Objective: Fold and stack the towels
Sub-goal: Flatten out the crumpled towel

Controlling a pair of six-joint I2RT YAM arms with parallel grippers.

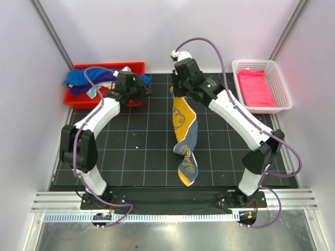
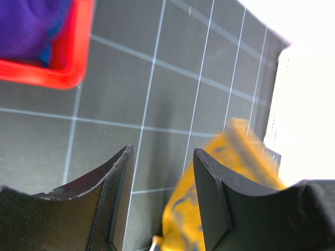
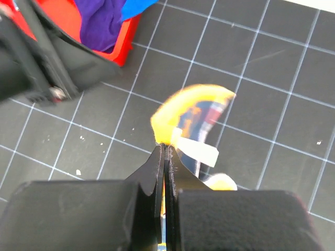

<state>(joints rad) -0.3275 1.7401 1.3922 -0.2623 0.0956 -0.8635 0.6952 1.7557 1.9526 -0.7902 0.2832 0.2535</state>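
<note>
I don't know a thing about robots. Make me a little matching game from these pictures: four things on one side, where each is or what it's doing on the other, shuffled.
Things
1. yellow towel
2. pink towel
3. purple towel
4. left gripper

Places or states
A. lying in the white basket
B. open, holding nothing
C. heaped in the red bin
D. pinched in the right gripper, hanging down

Pairs: 1-D, 2-A, 3-C, 4-B
</note>
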